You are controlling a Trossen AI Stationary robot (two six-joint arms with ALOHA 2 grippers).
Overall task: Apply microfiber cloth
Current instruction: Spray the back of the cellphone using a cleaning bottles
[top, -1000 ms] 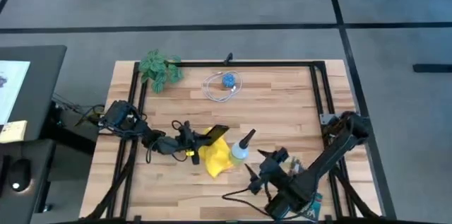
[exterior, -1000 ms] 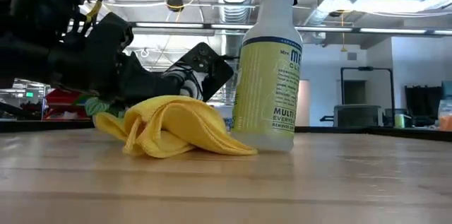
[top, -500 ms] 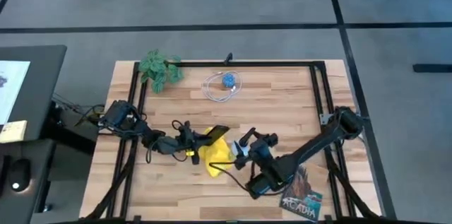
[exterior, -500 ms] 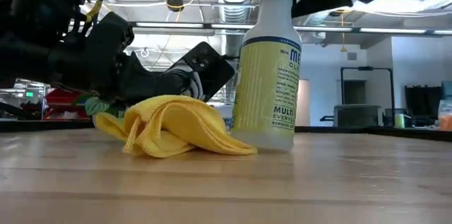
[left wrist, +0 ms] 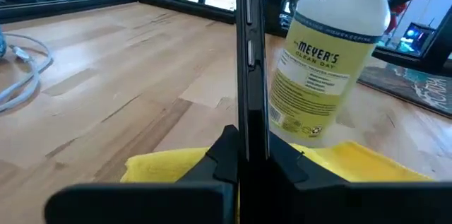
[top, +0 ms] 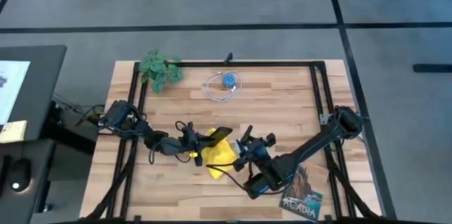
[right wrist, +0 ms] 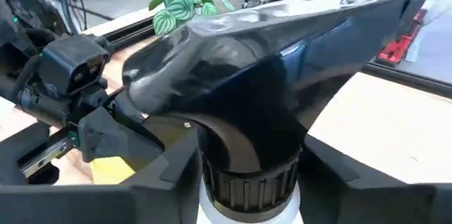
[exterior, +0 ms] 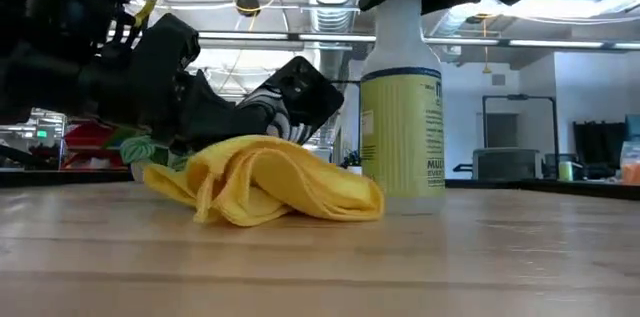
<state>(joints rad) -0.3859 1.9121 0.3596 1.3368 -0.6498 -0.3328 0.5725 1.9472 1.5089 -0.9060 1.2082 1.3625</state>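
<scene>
Left gripper (top: 198, 143) clamped on upright phone (left wrist: 251, 68); right gripper (top: 242, 150) closed round spray bottle (exterior: 402, 122), cloth's (top: 218, 155) three o'clock. Advised: phone steady, bottle clear.

Both arms reach inward, left claw (top: 200, 141) and right claw (top: 245, 151) each clamped.

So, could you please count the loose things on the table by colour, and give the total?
Yellow: 2, the microfiber cloth and the spray bottle
Black: 1, the smartphone
Green: 1, the plant sprig
Blue: 1, the small ball
White: 1, the cable
Dark: 1, the booklet
Total: 7
</scene>
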